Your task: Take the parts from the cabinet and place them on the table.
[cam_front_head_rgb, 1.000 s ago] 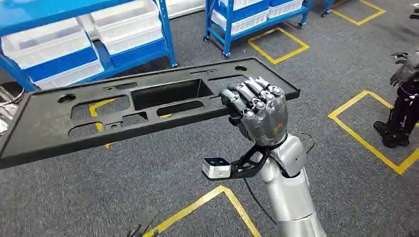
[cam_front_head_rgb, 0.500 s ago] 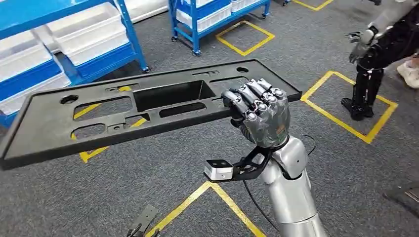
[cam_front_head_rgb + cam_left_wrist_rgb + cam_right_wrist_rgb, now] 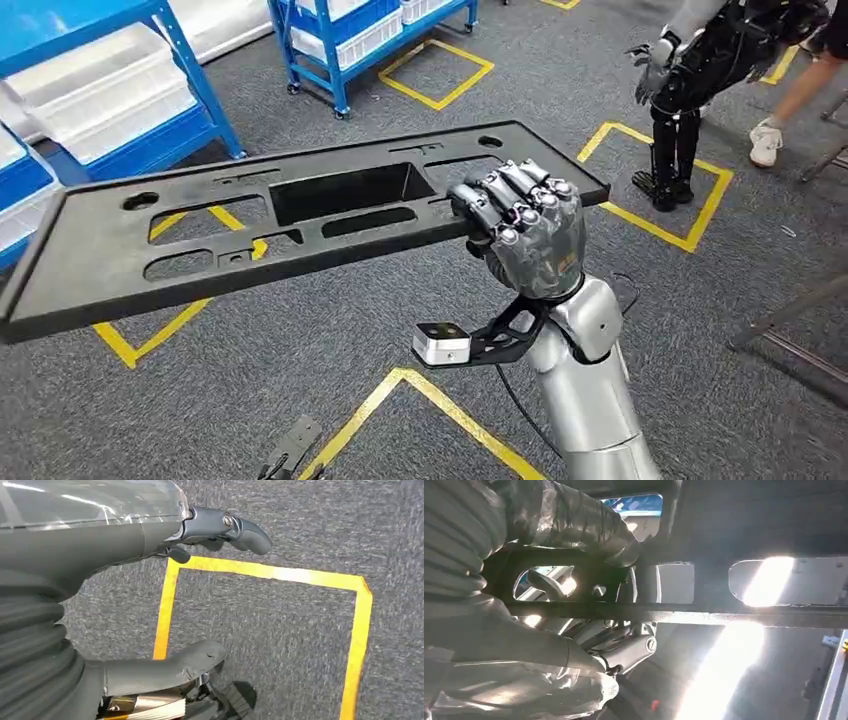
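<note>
Currently the right hand (image 3: 527, 232) grips the long black panel (image 3: 250, 235) at 1 end, fingers curled over its near edge, holding it level above the carpet (image 3: 330, 340). It looks rigid and light, yet leverage strains an end grip. Left hand (image 3: 220, 527) hangs with nothing held. Blue shelving (image 3: 120, 90) stands beyond.
</note>
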`<state>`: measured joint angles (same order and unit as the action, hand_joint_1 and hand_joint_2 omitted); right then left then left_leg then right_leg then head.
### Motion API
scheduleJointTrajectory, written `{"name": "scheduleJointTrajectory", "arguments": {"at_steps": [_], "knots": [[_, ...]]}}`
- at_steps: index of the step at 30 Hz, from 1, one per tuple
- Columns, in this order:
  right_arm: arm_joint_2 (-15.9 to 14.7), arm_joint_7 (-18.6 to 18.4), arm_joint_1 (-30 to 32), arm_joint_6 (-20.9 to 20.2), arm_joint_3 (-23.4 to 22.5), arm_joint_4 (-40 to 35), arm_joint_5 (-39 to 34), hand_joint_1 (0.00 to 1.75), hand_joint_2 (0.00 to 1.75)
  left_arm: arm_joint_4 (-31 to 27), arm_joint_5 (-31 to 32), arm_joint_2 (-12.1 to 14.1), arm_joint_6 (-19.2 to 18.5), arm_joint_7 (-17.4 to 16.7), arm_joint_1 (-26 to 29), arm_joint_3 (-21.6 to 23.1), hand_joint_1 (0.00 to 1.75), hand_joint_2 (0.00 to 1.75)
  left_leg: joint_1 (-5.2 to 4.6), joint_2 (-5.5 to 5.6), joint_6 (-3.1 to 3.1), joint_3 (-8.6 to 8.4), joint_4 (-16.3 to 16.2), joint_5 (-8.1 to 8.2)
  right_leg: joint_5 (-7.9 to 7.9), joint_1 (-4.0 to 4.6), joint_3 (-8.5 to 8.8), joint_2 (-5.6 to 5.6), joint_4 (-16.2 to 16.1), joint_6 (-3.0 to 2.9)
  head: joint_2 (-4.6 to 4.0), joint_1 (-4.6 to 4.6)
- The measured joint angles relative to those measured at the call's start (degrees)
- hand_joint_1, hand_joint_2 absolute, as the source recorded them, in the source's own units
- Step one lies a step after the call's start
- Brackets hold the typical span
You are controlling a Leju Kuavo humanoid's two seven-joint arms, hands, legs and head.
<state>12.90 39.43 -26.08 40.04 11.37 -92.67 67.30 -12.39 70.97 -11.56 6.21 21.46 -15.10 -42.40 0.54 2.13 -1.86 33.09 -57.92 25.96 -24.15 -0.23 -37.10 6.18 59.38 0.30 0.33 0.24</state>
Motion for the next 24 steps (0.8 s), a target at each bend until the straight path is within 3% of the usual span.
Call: {"name": "scheduleJointTrajectory", "arguments": {"at_steps": [1,2,4,5,6,7,9,10,11,12,15,17,18,20,21,22,23,24], "knots": [[0.0,0.0,0.0,0.0,0.0,0.0,0.0,1.75,1.75,0.0,0.0,0.0,0.0,0.0,-0.1,0.0,0.0,1.75,0.02,-0.82,-0.25,-0.24,0.5,-0.39,-0.91,-0.02,-0.19,-2.42,0.8,0.07,0.0,0.0],[0.0,0.0,-0.2,0.0,0.0,0.0,0.0,1.75,1.75,0.0,0.0,0.0,0.0,0.1,-0.2,0.0,0.0,1.75,0.0,-1.25,-0.58,-0.22,0.7,-0.51,-2.94,0.07,-1.29,-4.3,3.2,0.27,0.0,0.02],[-0.1,0.0,-0.1,0.0,0.0,0.0,-0.1,1.75,1.75,0.0,-0.1,-0.1,0.0,0.2,0.0,0.0,0.0,1.75,-0.07,-2.48,-0.6,-0.06,0.7,-0.52,-7.15,-0.19,-4.97,-5.4,11.5,0.69,0.0,0.0],[-0.2,0.0,0.0,0.0,0.0,0.0,-0.2,1.75,1.75,0.0,-0.2,0.0,0.0,0.2,0.1,0.0,0.0,1.75,-0.07,-3.15,-0.59,0.06,0.7,-0.52,-8.32,-0.35,-6.61,-5.55,15.1,0.92,0.0,0.04],[-0.2,0.0,0.1,0.0,0.0,0.0,-0.2,1.75,1.75,0.0,-0.2,0.0,0.0,0.2,0.2,0.0,0.0,1.75,-0.06,-3.78,-0.58,0.13,0.6,-0.51,-8.1,-0.55,-7.08,-5.65,16.3,1.12,0.0,0.0],[-0.3,0.0,0.2,0.0,0.0,0.0,-0.2,1.75,1.75,0.0,-0.2,-0.1,0.0,0.2,0.1,0.0,0.0,1.75,-0.03,-4.35,-0.53,0.15,0.5,-0.47,-6.74,-0.7,-6.19,-5.88,14.8,1.29,0.0,0.02],[-0.3,0.0,0.2,0.0,0.0,0.0,-0.2,1.75,1.75,0.0,-0.4,-0.2,0.0,0.2,0.1,0.0,0.0,1.75,0.1,-5.39,-0.17,0.1,0.2,-0.14,-2.33,-0.86,-1.33,-7.01,6.1,1.41,0.0,0.02],[-0.3,0.0,0.2,0.0,0.0,-0.2,-0.2,1.75,1.75,0.0,-0.4,-0.2,0.0,0.2,0.1,0.0,0.0,1.75,0.02,-5.83,0.16,0.09,-0.2,0.17,-1.06,-0.81,1.3,-9.21,1.2,1.31,0.0,0.04],[-0.3,0.0,0.1,0.0,0.0,-0.2,-0.2,1.75,1.75,0.0,-0.5,-0.2,0.0,0.2,0.1,0.0,0.0,1.75,-0.47,-6.1,0.54,0.39,-0.6,0.43,-1.88,0.06,1.59,-10.43,0.3,1.01,0.0,0.04],[-0.2,0.0,0.1,0.0,0.0,-0.2,-0.2,1.75,1.75,0.0,-0.6,-0.2,0.1,0.2,0.1,0.0,0.0,1.75,-0.46,-6.5,0.73,0.37,-0.7,0.48,-1.64,-0.23,1.35,-9.48,0.4,0.36,0.0,-0.07],[-0.3,0.0,0.2,0.0,0.0,-0.2,-0.2,1.75,1.75,0.0,-0.7,-0.2,0.2,0.2,0.0,0.0,0.0,1.75,-0.35,-8.06,1.51,0.1,-0.7,0.65,-1.39,-0.04,1.04,-7.89,0.2,-0.58,0.0,0.0],[-0.3,0.0,0.1,0.0,0.0,-0.4,-0.2,1.75,1.75,0.0,-0.7,-0.2,0.2,0.2,-0.1,0.0,0.0,1.75,0.09,-4.62,2.14,1.11,-3.3,3.1,-1.13,-0.5,1.27,-7.06,-0.1,-1.21,0.0,-0.02],[-0.3,0.0,0.1,0.0,0.0,-0.4,-0.2,1.75,1.75,0.0,-0.7,-0.2,0.2,0.2,-0.1,0.0,0.0,1.75,0.12,-3.53,2.26,2.9,-7.3,5.42,-1.06,-0.5,1.21,-6.7,-0.1,-1.56,0.0,-0.02],[-0.3,0.0,0.2,0.0,0.0,-0.3,-0.2,1.75,1.75,0.0,-0.7,-0.2,0.2,0.2,0.2,0.0,0.0,1.75,0.13,-2.82,2.44,6.89,-15.8,8.74,-1.0,-0.38,1.12,-5.5,0.0,-1.7,0.0,0.0],[-0.3,0.0,0.3,0.0,0.0,-0.3,-0.2,1.75,1.75,0.0,-0.7,-0.2,0.2,0.2,0.3,0.0,0.0,1.75,0.13,-2.73,2.39,8.01,-17.9,8.87,-1.0,-0.32,1.07,-4.86,0.0,-1.7,0.0,-0.02],[-0.3,0.0,0.3,0.0,0.0,-0.3,-0.2,1.75,1.75,0.0,-0.7,-0.2,0.2,0.2,0.3,0.0,0.0,1.75,0.13,-2.71,2.25,7.82,-17.2,7.63,-1.0,-0.3,1.09,-4.21,0.1,-1.7,0.0,-0.02],[-0.3,0.0,0.3,0.0,0.0,-0.3,-0.2,1.75,1.75,0.0,-0.7,-0.2,0.2,0.2,0.3,0.0,0.0,1.75,0.13,-2.65,2.04,6.42,-14.1,5.36,-1.0,-0.3,1.1,-3.57,0.2,-1.7,0.0,-0.02],[-0.3,0.0,0.3,0.0,0.0,-0.3,-0.2,1.75,1.75,0.0,-0.7,-0.2,0.2,0.2,0.2,0.0,0.0,1.75,0.13,-2.3,1.72,4.01,-9.0,2.47,-1.0,-0.29,1.13,-2.89,0.3,-1.69,0.0,-0.02]]}}
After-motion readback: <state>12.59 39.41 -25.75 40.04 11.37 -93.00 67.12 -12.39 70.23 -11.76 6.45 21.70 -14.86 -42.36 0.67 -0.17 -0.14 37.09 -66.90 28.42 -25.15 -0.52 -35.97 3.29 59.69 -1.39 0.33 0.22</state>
